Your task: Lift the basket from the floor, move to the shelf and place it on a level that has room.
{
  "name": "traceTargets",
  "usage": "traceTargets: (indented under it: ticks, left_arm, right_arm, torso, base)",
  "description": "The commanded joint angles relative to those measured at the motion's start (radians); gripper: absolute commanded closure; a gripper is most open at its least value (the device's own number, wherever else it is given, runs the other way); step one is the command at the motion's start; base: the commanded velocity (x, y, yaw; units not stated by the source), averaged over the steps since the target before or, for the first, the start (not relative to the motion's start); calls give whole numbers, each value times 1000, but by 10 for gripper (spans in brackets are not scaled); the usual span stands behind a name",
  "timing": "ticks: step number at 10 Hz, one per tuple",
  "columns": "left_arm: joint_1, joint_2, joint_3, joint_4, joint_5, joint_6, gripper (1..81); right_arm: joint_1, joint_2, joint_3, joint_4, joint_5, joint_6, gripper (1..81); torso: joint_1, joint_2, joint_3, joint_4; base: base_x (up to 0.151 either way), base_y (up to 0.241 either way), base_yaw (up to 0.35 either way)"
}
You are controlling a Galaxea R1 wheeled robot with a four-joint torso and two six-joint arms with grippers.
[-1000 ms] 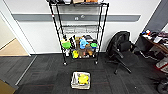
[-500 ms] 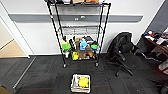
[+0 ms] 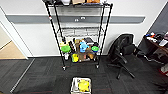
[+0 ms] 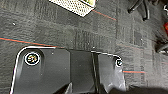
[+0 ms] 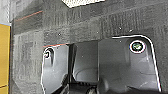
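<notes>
The head view shows the basket (image 3: 81,85) resting on the dark carpet floor (image 3: 37,75), directly in front of the shelf (image 3: 79,35) and apart from it. The basket holds a yellow object (image 3: 83,85). The left wrist view shows a lattice side of the basket (image 4: 73,5) and thin red lines (image 4: 25,42) across the carpet; the right wrist view shows a basket corner (image 5: 80,2). The state of either arm's jaws cannot be told. The middle level (image 3: 79,29) is a bare wire grid. The lower tier carries a green-lidded container (image 3: 65,48), a blue item (image 3: 83,46) and a yellow item (image 3: 75,58). A black office chair (image 3: 122,53) stands right of the shelf, beside a bench (image 3: 156,41). Tan wooden flooring (image 3: 10,51) lies left.
</notes>
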Motion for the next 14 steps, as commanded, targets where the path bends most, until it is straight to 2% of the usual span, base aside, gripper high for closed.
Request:
traceTargets:
  ticks: [1,14]
  left_arm:
    - [-46,-14,11,4,34,1,10]
    - [-46,-16,10,4,34,1,10]
  right_arm:
    - [48,-14,0,-8,-49,-1,10]
    - [46,-9,-14,-10,-49,-2,10]
  torso:
    - [0,0,0,0]
    - [0,0,0,0]
  base:
    - [134,0,0]
    - [127,0,0]
